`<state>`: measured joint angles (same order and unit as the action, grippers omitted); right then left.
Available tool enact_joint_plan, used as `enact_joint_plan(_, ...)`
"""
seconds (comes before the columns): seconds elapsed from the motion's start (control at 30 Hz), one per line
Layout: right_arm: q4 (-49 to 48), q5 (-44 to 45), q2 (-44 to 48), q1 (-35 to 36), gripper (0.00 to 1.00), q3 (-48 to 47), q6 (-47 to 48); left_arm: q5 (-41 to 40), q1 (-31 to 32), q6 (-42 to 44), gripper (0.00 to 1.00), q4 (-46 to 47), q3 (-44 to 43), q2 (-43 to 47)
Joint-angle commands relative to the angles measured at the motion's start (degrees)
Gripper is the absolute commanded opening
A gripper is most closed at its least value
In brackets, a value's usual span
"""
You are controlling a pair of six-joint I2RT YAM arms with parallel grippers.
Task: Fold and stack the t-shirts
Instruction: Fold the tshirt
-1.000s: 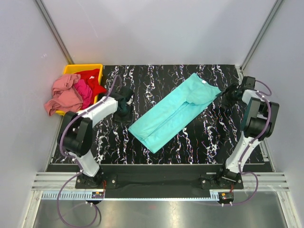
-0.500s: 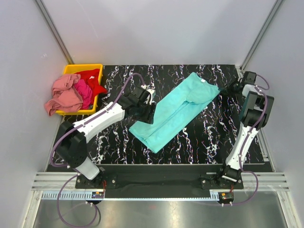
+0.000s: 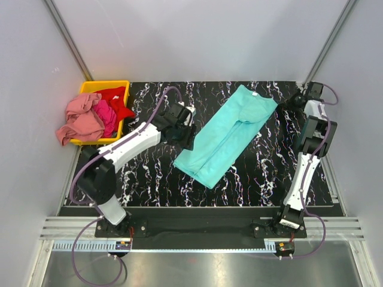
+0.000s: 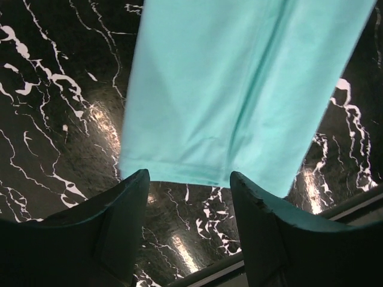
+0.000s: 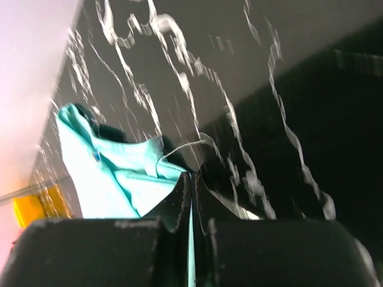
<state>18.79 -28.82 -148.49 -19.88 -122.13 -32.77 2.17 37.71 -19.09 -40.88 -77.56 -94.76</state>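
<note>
Top external view shows the turquoise t-shirt (image 3: 230,134) lying flat on the black worktop (image 3: 149,173) with white streaks. The shirt sits in the middle, slanted. Its neck end points to the far right corner and its bottom edge points to the near left. It is folded into one long strip, with both sides turned in so they meet along a line down the middle. The cloth looks smooth, with only soft wrinkles.

The left pincer (image 4: 190,179) is released. Its two fingers are spread wide with nothing between them, right by the shirt's stitched bottom edge.

The right pincer (image 5: 191,191) is at the far right corner. Its fingers are clenched tight, and a thin bit of the turquoise cloth shows between them, so it is grasping the shirt near the neck end.

The other shirts are in a heap at the far left. The pink t-shirt (image 3: 78,119) hangs over the side of the yellow bin (image 3: 105,85). The magenta t-shirt (image 3: 105,113) and the red t-shirt (image 3: 116,98) are bunched up inside it.
</note>
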Motion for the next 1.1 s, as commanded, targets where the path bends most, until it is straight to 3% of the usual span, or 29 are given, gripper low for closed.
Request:
enact_joint_plan(0.0, 0.2, -2.3, -5.4, 0.1, 0.0, -10.0, -3.0, 0.7, -3.3, -0.7, 0.62, -0.2, -1.7, -2.7)
enact_joint_plan(0.13, 0.8, -2.7, -11.5, 0.2, 0.0, -22.0, -3.9, 7.8, -4.8, 2.7, 0.63, 2.0, -1.5, -3.1)
enact_joint_plan(0.17, 1.0, -2.8, -13.2, 0.2, 0.19, -25.8, -4.0, 7.6, -4.8, 2.4, 0.63, 1.9, -1.6, -3.1)
enact_joint_plan(0.23, -0.3, -3.4, -13.6, 0.2, 0.38, -26.6, -4.5, 6.4, -4.9, 1.2, 0.63, 1.2, -1.8, -3.5)
enact_joint_plan(0.27, 0.0, -3.4, -12.8, 0.2, 0.46, -26.7, -4.6, 6.4, -5.3, 0.8, 0.63, 0.6, -2.0, -3.8)
enact_joint_plan(0.33, 4.2, -2.8, -10.9, 0.2, 0.5, -26.1, -3.9, 6.9, -6.2, 0.3, 0.63, 0.7, -1.5, -4.5)
enact_joint_plan(0.43, 9.1, 2.8, -1.4, 0.7, 0.57, -16.6, -1.8, 11.5, -9.8, 0.0, 0.63, 1.3, 0.6, -6.0)
enact_joint_plan(0.53, 13.8, 9.5, 10.6, 0.9, 0.6, -3.2, -2.2, 8.5, -11.3, 1.6, 0.65, 1.6, 0.7, -7.6)
enact_joint_plan(0.67, 13.1, 11.6, 28.8, 2.4, 0.63, 21.5, -4.3, 9.4, -11.4, 4.0, 0.66, 2.0, 0.0, -12.4)
enact_joint_plan(0.87, 16.5, 13.3, 44.9, 10.1, 0.65, 43.1, -1.9, 14.5, -11.0, 4.1, 0.66, 4.8, 1.2, -15.4)
enact_joint_plan(0.97, 14.8, 14.5, 49.3, 10.8, 0.66, 50.1, -1.6, 13.2, -10.2, 3.8, 0.66, 5.3, 1.8, -16.7)
enact_joint_plan(1.07, 11.3, 12.2, 49.6, 10.8, 0.64, 51.1, 0.8, 14.2, -9.1, 2.8, 0.65, 6.6, 2.7, -18.9)
